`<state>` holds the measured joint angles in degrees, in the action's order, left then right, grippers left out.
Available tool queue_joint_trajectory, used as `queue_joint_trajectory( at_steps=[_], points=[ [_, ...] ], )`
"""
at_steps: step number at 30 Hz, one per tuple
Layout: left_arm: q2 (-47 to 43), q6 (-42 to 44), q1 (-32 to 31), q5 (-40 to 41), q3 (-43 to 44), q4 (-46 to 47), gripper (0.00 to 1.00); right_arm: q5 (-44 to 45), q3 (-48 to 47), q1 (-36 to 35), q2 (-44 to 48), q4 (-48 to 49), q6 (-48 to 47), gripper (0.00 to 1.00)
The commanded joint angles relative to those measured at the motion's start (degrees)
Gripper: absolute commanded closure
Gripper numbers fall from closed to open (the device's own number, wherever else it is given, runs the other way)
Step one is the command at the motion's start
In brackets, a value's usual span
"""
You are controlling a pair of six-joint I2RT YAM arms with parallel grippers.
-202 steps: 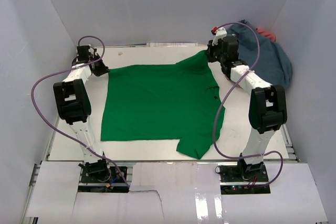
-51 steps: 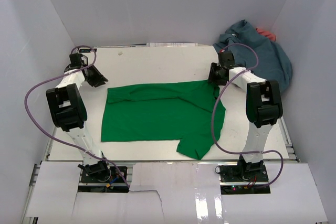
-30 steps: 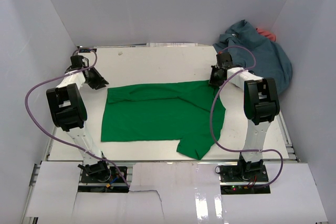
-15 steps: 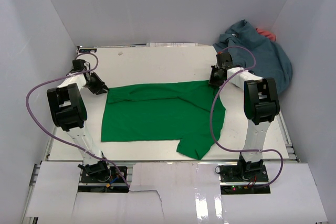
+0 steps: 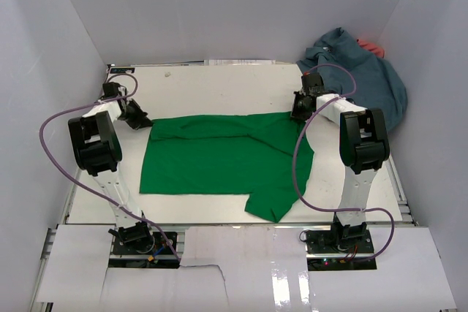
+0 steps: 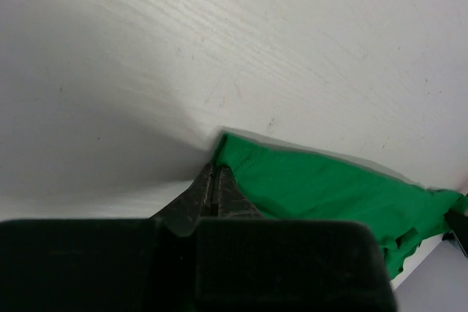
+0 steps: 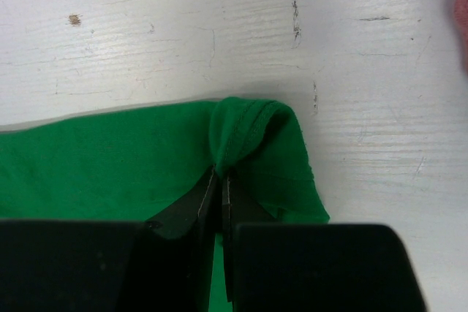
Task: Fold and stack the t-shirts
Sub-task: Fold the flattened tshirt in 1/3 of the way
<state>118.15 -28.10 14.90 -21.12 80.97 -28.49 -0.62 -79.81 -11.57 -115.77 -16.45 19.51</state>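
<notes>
While the green t-shirt [image 5: 219, 155] lay spread across the middle of the table [image 5: 219, 85], its far part doubled over toward the table's near edge and one sleeve reaching down toward the table's near right, both grippers sat low at its two far corners. Toward the table's left side, the left gripper [image 6: 214, 179] had its fingers pressed together with no gap showing, their tips meeting right on the hem of the shirt's far-left corner; the wrist view showed the cloth edge running into the seam between them, so it seemed to nip only the very edge. Toward the table's right side, the right gripper [image 7: 221, 180] was likewise closed tight, and here the hold was plain: a small hump of green cloth with its stitched hem stood bunched up just beyond the tips. At the table's far right corner, close beside the right gripper, the blue-grey t-shirt [image 5: 373, 82] lay heaped, with the coral red t-shirt [image 5: 374, 47] peeking out behind it.
</notes>
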Motion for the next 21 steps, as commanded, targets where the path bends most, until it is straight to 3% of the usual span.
queue_joint_trajectory(
  at_steps=[1,10,21],
  points=[
    [1.3,0.1,0.1,1.6,2.1,0.1,1.00,0.2,-0.5,0.4,-0.1,1.1,-0.3,0.92],
    [3.0,-0.2,0.4,4.3,8.1,-2.4,1.00,-0.1,-10.8,2.3,-5.9,-2.5,-1.0,0.92],
    [4.7,-0.7,1.8,4.9,8.8,-2.9,1.00,-2.9,-24.7,3.0,-16.3,-6.6,-1.4,0.92]
  ],
)
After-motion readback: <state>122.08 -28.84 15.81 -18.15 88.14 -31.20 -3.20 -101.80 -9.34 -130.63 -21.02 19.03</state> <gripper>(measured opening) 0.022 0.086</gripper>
